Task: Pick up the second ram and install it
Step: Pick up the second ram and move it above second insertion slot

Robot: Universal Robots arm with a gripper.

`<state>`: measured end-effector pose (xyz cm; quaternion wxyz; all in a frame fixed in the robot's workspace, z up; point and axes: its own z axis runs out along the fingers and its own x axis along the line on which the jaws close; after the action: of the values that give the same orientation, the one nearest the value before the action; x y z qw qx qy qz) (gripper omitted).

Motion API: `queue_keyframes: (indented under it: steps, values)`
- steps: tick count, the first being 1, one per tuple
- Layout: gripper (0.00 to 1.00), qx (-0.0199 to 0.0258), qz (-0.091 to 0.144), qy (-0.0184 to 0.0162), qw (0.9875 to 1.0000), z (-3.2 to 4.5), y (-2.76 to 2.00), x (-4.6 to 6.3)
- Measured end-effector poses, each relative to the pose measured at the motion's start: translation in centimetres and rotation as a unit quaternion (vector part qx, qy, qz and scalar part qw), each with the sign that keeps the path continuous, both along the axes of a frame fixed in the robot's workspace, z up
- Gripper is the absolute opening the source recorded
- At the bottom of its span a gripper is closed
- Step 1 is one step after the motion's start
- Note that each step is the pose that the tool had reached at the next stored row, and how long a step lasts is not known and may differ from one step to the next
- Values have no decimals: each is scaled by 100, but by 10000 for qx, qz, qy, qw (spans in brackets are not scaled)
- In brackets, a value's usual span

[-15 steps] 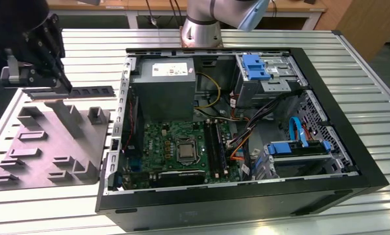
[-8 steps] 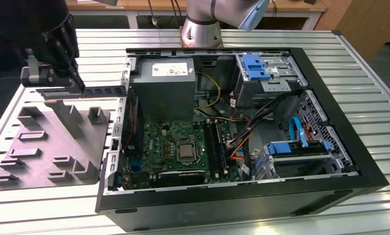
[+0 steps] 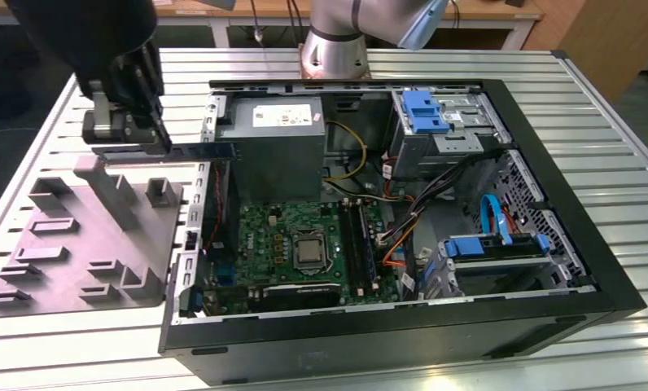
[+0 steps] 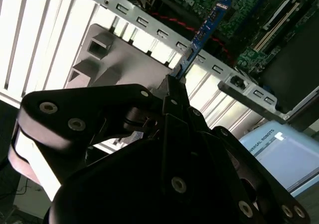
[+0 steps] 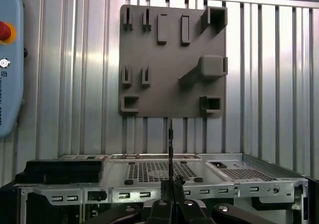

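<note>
Risks, L to R in the exterior view:

- **Fixture:** the grey fixture [image 3: 85, 236] at mid-left lies under the gripper [image 3: 151, 138] and looks low-risk.
- **Grip:** the gripper, upper left of frame, is clamped near the middle of the ram [image 3: 203, 149]. Both ends stick out like levers, so a knock could prob. twist it in the pads or pull it loose.
- **Case wall:** the ram's right end is at the case wall [image 3: 199, 212]. I can't tell if it's touching or just above. If carried too low it could clip that metal edge.
- **Slots:** the slots [image 3: 355, 232] are close together, towards frame centre on the board [image 3: 291, 244], w/ cables [image 3: 395, 244] just beside them. Coming in tilted or off-line could snag a cable or jam the contacts.

Orientation:

- **Exterior view:** the long axis is approx. level, running across the frame, one end pointing to the exterior view's right, towards the case.
- **Second wrist view:** the ram [image 4: 204, 27] reaches out from the jaws over the case wall.
- **First wrist view:** the ram [image 5: 170, 139] is edge-on, a thin line.
</note>
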<state>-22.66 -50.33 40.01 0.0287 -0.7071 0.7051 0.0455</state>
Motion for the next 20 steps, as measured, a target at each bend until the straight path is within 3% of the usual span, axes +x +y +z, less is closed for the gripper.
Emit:
queue_keyframes:
  steps: [20]
  values:
    - [11, 0, 0, 0, 10000, -7, 0, 646]
